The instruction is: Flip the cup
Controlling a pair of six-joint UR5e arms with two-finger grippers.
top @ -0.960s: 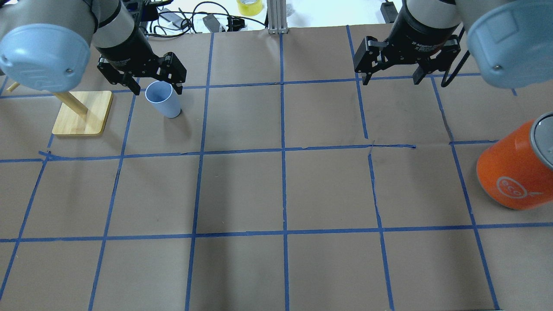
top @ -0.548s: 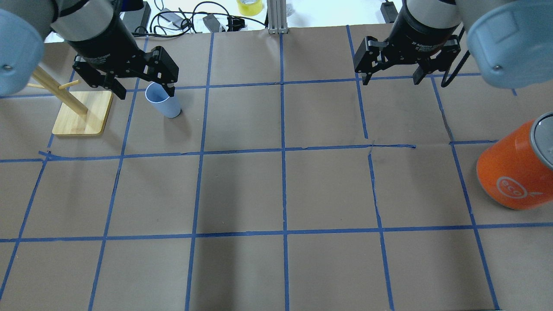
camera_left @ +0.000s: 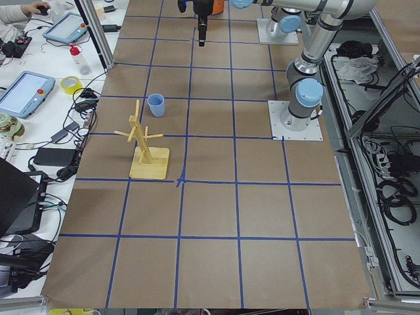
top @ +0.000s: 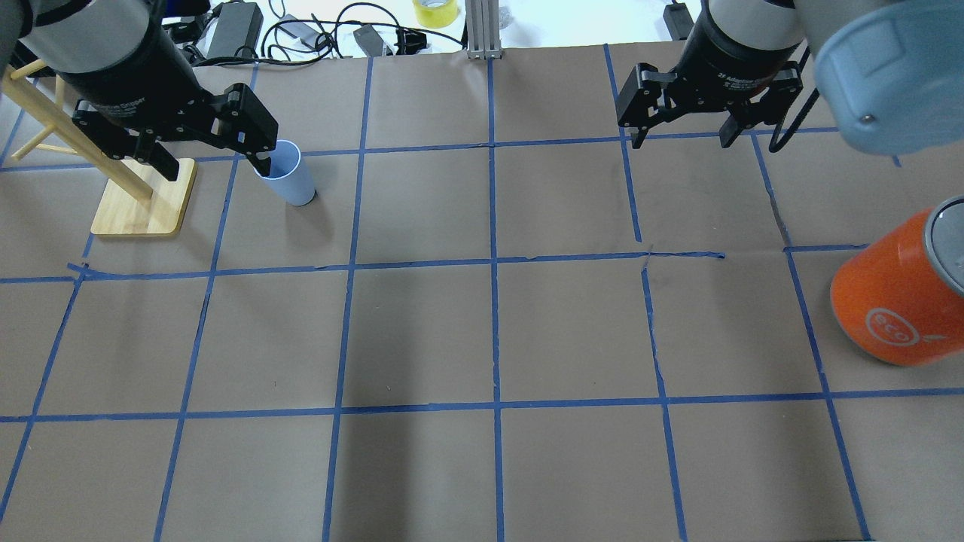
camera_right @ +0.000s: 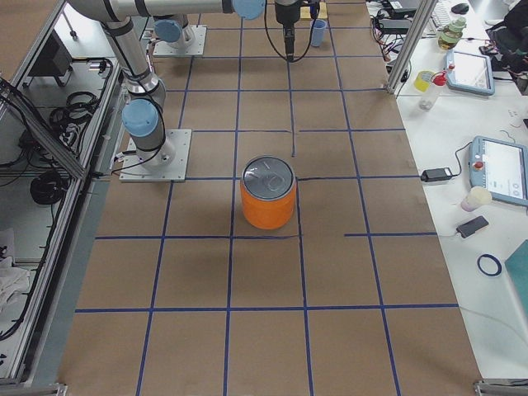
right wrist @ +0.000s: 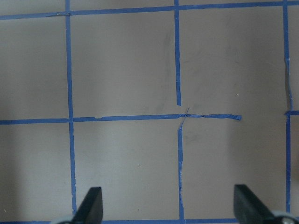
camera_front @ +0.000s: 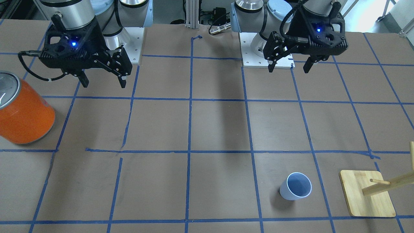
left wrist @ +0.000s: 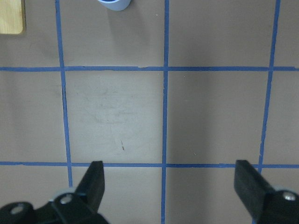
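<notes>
Brown paper covers the surface (camera_front: 220, 129), ruled into squares by blue tape (camera_front: 190, 129). The orange can (camera_front: 26, 113) at the left edge of the front-facing view is the bulkiest thing on it. Both arms hang along the top of that view. The left fingers (camera_front: 271, 63) are at upper right and the right fingers (camera_front: 122, 80) at upper left. Each pair is spread wide with nothing between them, as both wrist views confirm. A wooden stand (camera_front: 365, 194) sits in the lower right corner, its pegged post running out of frame. Near its left side, not touching it, is the cup (camera_front: 296, 190), well apart from either pair of fingers.

The cup looks light, smooth and tapered, so a pinch on its wall might squirt it loose. A finger landing on the rim could tip it and send it rolling towards the stand. Turning it over this close to the pegs could also catch them.

It stands upright on its narrower base with the mouth facing up, so its long axis is vertical. Flipping it would call for a half turn about a level axis.
</notes>
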